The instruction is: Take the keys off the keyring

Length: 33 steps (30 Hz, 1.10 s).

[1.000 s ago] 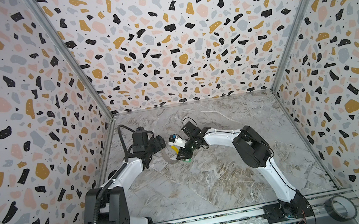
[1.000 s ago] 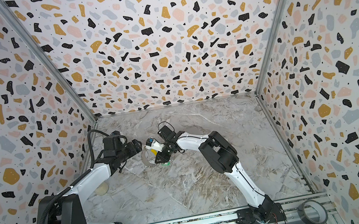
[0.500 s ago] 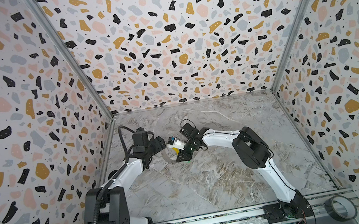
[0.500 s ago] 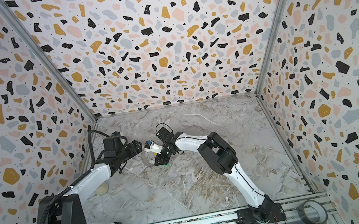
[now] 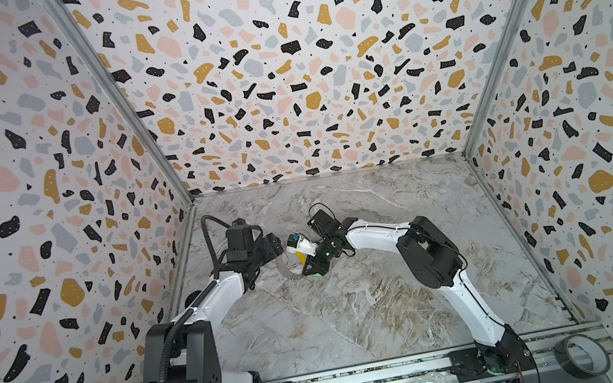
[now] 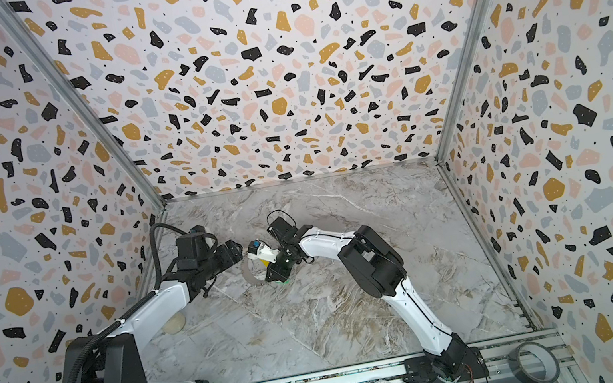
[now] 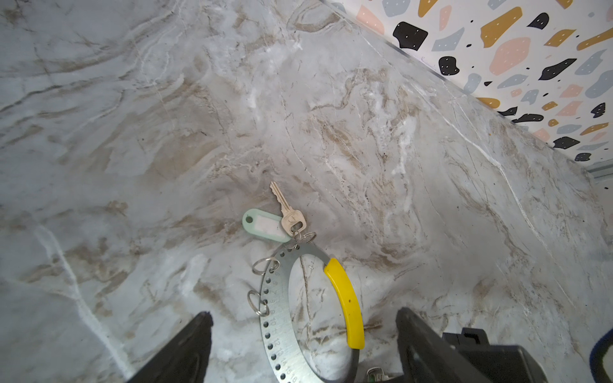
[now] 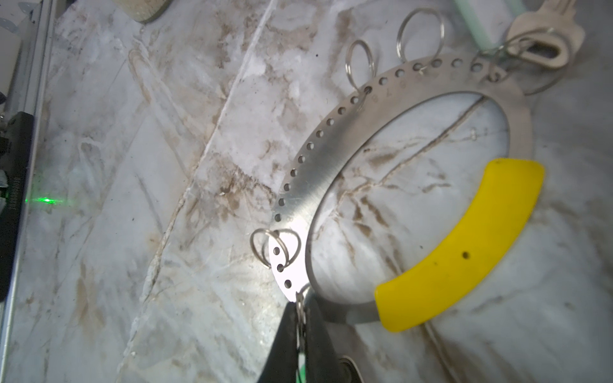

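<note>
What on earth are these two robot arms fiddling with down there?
Two arms are working on a keyring lying on the marble table. The right gripper is pinched shut on a small split ring at its rim; the left gripper hangs open astride the keyring. The mint-tagged key is still attached.

Both top views look down from high at the front; both wrist views share the keyring (image 7: 274, 331), close up.
</note>
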Tool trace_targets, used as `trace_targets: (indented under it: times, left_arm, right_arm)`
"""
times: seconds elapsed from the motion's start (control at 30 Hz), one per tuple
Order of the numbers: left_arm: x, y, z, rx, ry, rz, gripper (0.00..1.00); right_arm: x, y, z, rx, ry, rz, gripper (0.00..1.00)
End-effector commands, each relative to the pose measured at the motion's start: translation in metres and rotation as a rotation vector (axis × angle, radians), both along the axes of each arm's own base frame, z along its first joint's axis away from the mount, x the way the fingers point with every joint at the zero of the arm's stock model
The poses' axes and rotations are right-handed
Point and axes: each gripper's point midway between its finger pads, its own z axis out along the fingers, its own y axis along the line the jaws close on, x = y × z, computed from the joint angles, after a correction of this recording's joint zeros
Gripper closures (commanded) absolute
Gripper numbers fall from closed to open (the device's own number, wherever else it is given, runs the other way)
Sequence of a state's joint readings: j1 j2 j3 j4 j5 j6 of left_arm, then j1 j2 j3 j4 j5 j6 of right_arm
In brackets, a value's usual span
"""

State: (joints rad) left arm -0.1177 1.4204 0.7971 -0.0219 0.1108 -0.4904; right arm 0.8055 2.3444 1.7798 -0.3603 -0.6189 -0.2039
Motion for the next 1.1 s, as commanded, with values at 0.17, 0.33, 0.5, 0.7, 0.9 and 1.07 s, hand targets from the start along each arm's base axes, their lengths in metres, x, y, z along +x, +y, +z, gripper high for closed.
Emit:
trace_targets:
  times: [0.17, 0.33, 0.5, 0.7, 0.9, 1.07]
  left_arm:
    - [0.003, 0.004, 0.013, 0.004, -0.044, 0.011, 0.13]
    - [0.007, 0.003, 0.031, 0.001, -0.097, 0.007, 0.14]
    - [0.01, 0.004, 0.056, 0.006, -0.183, 0.004, 0.15]
    - [0.004, 0.006, 0.111, -0.001, -0.381, 0.005, 0.17]
    - [-0.012, -0.001, 0.153, 0.052, -0.56, -0.036, 0.23]
    - [-0.024, -0.035, 0.177, 0.159, -0.679, -0.209, 0.31]
  right_arm:
    - [-0.001, 0.005, 0.033, 0.048, -0.062, 0.046, 0.94]
    - [0.002, 0.001, 0.056, 0.098, -0.138, 0.07, 0.96]
    - [-0.003, -0.009, 0.089, 0.203, -0.236, 0.123, 0.96]
    - [-0.019, -0.025, 0.118, 0.295, -0.361, 0.207, 0.97]
    - [-0.016, -0.051, 0.144, 0.353, -0.439, 0.213, 0.97]
    - [-0.017, -0.078, 0.159, 0.371, -0.495, 0.242, 0.97]
